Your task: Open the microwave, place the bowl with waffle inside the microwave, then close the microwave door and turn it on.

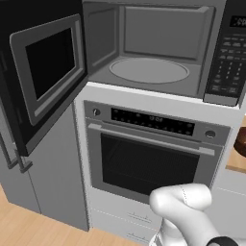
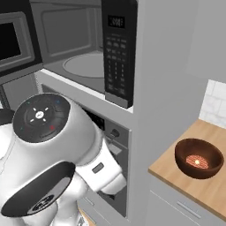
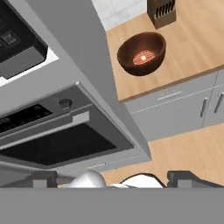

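In the hand view the fingers [image 3: 113, 178] stand as wide apart as they go, with nothing between them, one dark tip [image 3: 43, 178] low at the left and the other low at the right. Ahead of them lies the silver oven [image 3: 57, 135] with its dark glass and horizontal handle, and beyond its grey side panel the wooden bench [image 3: 183, 48] carries the bowl [image 3: 141, 53], a dark reddish-brown round one with a waffle [image 3: 144, 57] in its bottom, well apart from the fingers. A knife block [image 3: 162, 11] stands behind the bowl. In the left base view the microwave [image 1: 158, 48] sits above the oven with its grey cavity and round turntable [image 1: 149, 70] exposed; the microwave door [image 1: 45, 72] is swung wide to the left.
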Robot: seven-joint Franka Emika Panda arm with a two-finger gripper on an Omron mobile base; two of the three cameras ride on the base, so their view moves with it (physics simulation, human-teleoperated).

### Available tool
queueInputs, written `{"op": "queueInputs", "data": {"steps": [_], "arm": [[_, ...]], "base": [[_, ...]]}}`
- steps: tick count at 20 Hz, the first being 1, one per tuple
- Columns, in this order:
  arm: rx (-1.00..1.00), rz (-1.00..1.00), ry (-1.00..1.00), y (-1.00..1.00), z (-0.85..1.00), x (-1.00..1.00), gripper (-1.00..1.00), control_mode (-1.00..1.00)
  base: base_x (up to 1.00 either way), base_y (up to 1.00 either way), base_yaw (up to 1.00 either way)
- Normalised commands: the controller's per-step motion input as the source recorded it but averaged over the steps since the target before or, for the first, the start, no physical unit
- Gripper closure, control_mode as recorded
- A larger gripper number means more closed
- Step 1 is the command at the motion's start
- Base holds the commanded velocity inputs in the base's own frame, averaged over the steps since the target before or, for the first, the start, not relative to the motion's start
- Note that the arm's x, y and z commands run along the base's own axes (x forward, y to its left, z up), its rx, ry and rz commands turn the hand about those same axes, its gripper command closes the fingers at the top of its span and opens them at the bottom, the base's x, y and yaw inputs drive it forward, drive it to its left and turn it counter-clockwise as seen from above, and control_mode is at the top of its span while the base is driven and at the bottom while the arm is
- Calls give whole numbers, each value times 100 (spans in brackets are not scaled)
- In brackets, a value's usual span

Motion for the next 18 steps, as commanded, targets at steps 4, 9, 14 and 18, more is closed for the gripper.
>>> {"op": "queueInputs", "data": {"steps": [4, 9, 14, 18], "arm": [[0, -19, -3, -46, -53, 62, -100, -100], [15, -1, 2, -78, -16, 37, -100, -100], [11, -1, 12, -73, -11, 36, -100, -100], [16, -7, 17, -61, -35, 52, -100, -100]], "base": [[0, 0, 0], [0, 0, 0], [0, 0, 0], [0, 0, 0]]}}
